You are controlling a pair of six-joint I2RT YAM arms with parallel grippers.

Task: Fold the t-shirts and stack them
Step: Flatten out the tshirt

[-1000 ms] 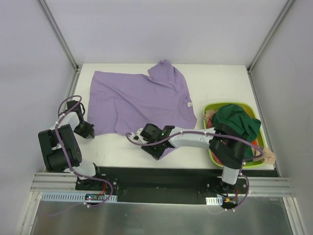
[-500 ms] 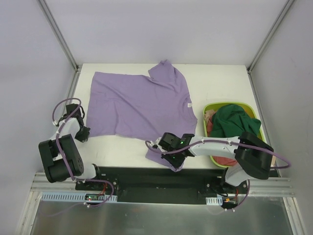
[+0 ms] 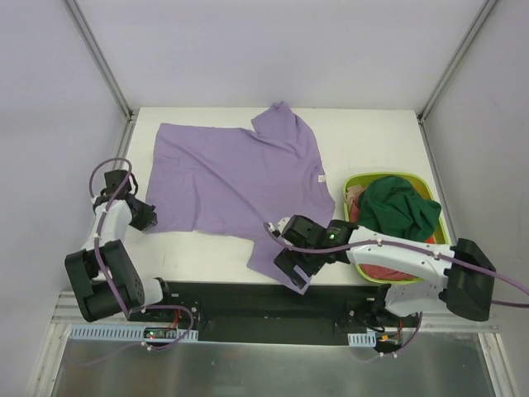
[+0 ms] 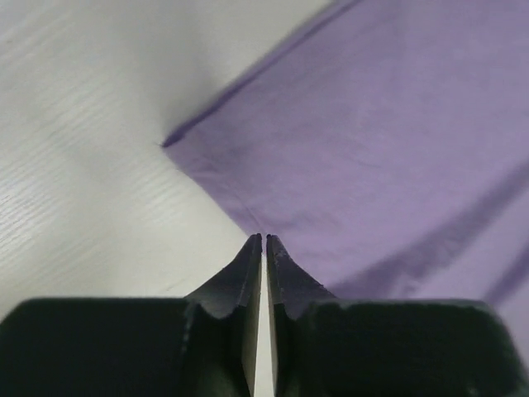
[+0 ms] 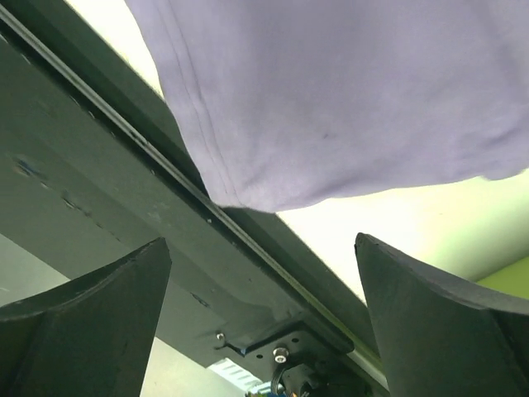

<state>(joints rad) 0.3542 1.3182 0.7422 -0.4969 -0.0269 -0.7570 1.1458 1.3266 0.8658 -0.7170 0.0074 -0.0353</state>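
A lavender t-shirt [image 3: 235,174] lies spread flat on the white table [image 3: 372,141]. Its near right corner reaches the table's front edge. My right gripper [image 3: 289,269] hovers just by that corner, jaws wide open and empty. In the right wrist view the lavender cloth [image 5: 331,99] lies below the open right gripper [image 5: 260,241]. My left gripper [image 3: 145,217] sits at the shirt's near left corner. In the left wrist view the left gripper [image 4: 264,240] is shut, its tips just above the hem of the shirt [image 4: 388,141]; no cloth shows between them. A dark green t-shirt [image 3: 398,207] and a red-pink one [image 3: 378,270] lie in the basket.
The lime-green basket [image 3: 364,176] stands at the table's right side, partly under my right arm. A black rail [image 5: 124,165] runs along the table's front edge below the right gripper. Grey walls enclose the table on three sides.
The right gripper dragged the shirt's near right corner to the front edge, then opened and let go. The left gripper closed and shifted slightly at the left corner.
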